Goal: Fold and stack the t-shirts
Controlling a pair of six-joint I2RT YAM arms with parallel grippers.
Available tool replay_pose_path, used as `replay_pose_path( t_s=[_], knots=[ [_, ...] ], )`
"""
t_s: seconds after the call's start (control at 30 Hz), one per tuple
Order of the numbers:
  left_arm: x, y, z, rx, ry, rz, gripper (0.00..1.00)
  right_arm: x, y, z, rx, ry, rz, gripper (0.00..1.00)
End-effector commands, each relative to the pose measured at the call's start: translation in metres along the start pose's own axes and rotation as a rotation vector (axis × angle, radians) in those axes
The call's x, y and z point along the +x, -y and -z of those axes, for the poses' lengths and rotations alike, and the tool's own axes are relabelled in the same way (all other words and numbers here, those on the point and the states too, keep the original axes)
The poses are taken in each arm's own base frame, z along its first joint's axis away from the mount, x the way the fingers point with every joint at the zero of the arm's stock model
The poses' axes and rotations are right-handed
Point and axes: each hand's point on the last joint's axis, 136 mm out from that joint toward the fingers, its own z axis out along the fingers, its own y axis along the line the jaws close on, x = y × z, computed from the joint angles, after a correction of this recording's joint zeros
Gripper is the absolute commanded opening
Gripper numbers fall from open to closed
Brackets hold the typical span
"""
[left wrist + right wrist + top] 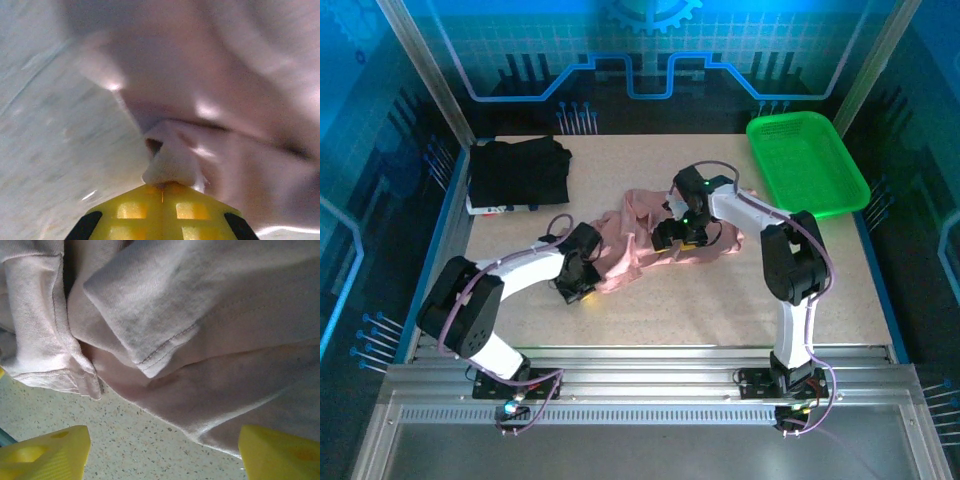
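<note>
The pink t-shirt (620, 250) is shown in a plain dusty tone, with stitching matched to it. The black t-shirt (520, 170) is left unpatterned. The mesh basket (800, 165) is coloured bright green. The tabletop (720, 300) is speckled beige with dark flecks. The left gripper (162, 192) and right gripper (162, 452) are tipped in yellow.

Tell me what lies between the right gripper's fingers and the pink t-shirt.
Bare speckled table, in the right wrist view; the open right gripper sits short of the pink t-shirt.
</note>
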Motion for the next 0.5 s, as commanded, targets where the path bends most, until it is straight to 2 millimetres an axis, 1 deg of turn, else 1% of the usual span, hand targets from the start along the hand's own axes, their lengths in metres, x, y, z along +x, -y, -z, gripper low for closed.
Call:
replay_pose_path(
  t_s=[0.0, 0.17, 0.3, 0.47],
  knots=[
    [-0.030, 0.030, 0.016, 0.094, 0.122, -0.056, 0.00, -0.005, -0.001, -0.004, 0.038, -0.017, 0.037, 0.78],
    [-0.022, 0.019, 0.031, 0.113, 0.133, -0.050, 0.00, -0.014, -0.001, -0.011, 0.074, -0.022, 0.053, 0.76],
    [-0.015, 0.008, 0.043, 0.135, 0.145, -0.039, 0.00, -0.018, -0.001, -0.019, 0.098, -0.035, 0.056, 0.75],
    [-0.006, 0.005, 0.058, 0.172, 0.155, -0.037, 0.00, -0.019, -0.003, -0.031, 0.109, -0.049, 0.056, 0.73]
  ],
)
